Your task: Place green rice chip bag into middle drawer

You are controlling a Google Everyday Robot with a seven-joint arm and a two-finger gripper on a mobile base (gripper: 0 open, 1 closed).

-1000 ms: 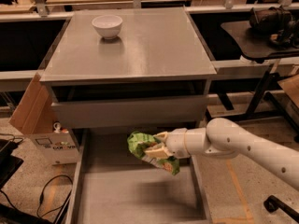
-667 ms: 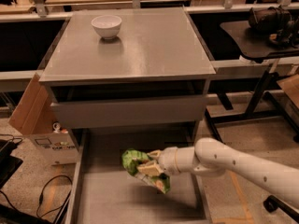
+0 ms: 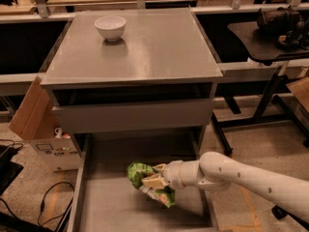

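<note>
- Middle drawer (image 3: 108, 209) pulled well out toward the near side, low under the cabinet; thin low walls along left and right, near edge cut off by the frame.
- Broad bare grey floor left of the bag and nearer than it; only a narrow strip between bag and right wall.
- Gripper (image 3: 152, 181) over the drawer, a little right of its centre, reaching in from the right across the right wall; fingers (image 3: 156, 182) opening around the green rice chip bag (image 3: 138, 171).
- Bag crumpled, bulging left of and below the fingers, wholly within the drawer's outline; resting on the floor or hanging just above it, cannot tell.
- White arm (image 3: 251, 178) slanting in from the near right corner, crossing above the right wall.
- Upper drawer's plain tall grey front panel (image 3: 130, 116) above the far end of the open tray, with a dark gap between panel and cabinet top (image 3: 154, 52).
- White bowl (image 3: 110, 27) upright near the far left corner of the cabinet top, well apart from the bag.
- Cardboard box (image 3: 29, 115) leaning just left of the cabinet; cables (image 3: 48, 202) on the ground left of the drawer's left wall.
- Dark desk (image 3: 260, 37) at far right, its black legs on the ground right of the cabinet.
</note>
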